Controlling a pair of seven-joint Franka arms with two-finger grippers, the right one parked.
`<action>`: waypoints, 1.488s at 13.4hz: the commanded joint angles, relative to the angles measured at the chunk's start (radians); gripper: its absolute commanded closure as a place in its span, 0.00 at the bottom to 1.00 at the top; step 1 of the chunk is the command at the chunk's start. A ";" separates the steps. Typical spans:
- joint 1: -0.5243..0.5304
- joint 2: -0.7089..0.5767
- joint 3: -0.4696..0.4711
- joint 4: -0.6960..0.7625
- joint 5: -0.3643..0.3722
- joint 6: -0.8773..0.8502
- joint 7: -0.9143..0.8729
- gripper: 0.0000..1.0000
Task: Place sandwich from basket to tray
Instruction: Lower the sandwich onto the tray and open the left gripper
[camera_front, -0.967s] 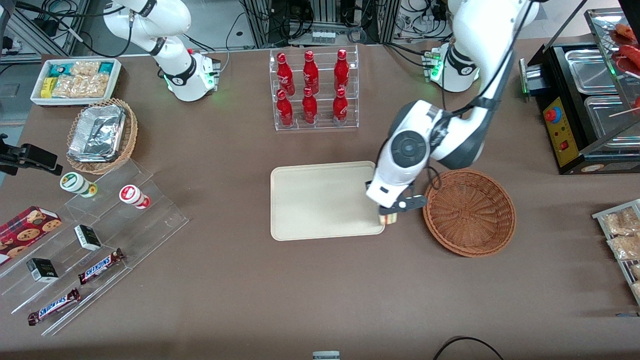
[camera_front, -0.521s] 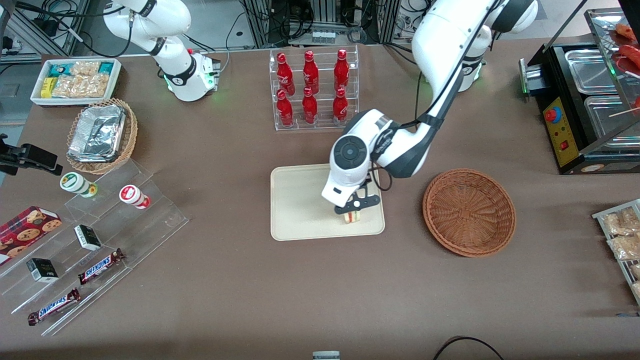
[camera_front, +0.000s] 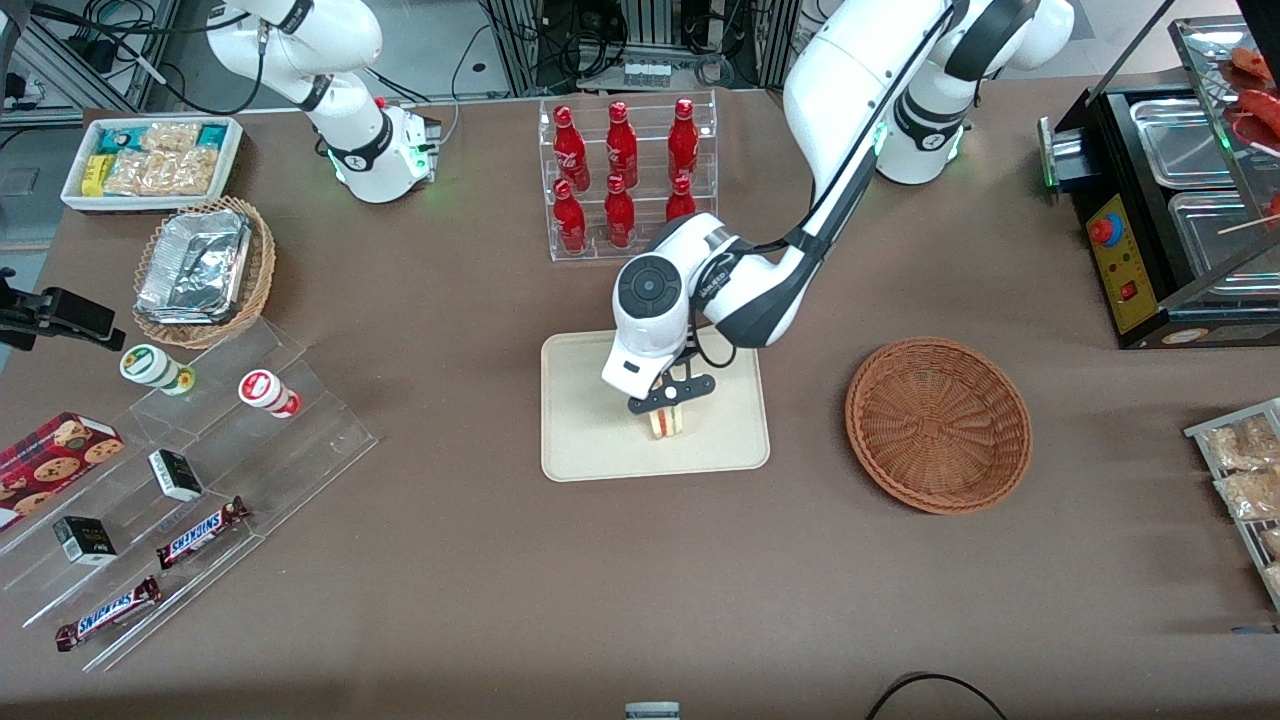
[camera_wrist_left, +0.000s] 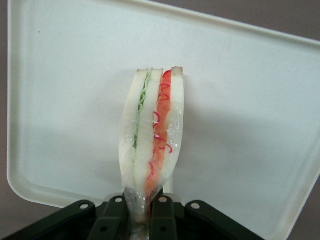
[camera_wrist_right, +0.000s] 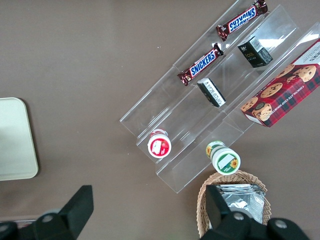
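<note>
Left wrist view shows the gripper (camera_wrist_left: 142, 210) clamped narrowly on one end of the sandwich (camera_wrist_left: 152, 135), a small wedge of pale bread with green, orange and red filling layers along its edge, held edge-on above the flat cream-beige rectangular plastic tray (camera_wrist_left: 250, 100). In the front view the gripper (camera_front: 668, 402) and sandwich (camera_front: 667, 421) hang over the tray (camera_front: 580, 440), which lies near the middle of the tabletop (camera_front: 640, 580). Whether the sandwich touches the tray cannot be told.

The round reddish-brown woven wicker basket (camera_front: 938, 424) sits apart from the tray, toward the working arm's edge of the tabletop, with nothing visible in it.

The sandwich looks light and soft. Its slices bulge away from the pinch, so a hard squeeze would likely crush the bread or push the layers out. Holding across the flat bread faces, as here, seems the sound grip. Released on its edge, it may well tip onto a flat face.
</note>
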 joint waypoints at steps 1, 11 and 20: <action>-0.014 0.030 0.013 0.028 0.009 0.013 -0.025 1.00; -0.003 0.014 0.016 0.094 0.003 -0.051 -0.065 0.00; 0.105 -0.143 0.022 0.155 0.001 -0.338 0.107 0.00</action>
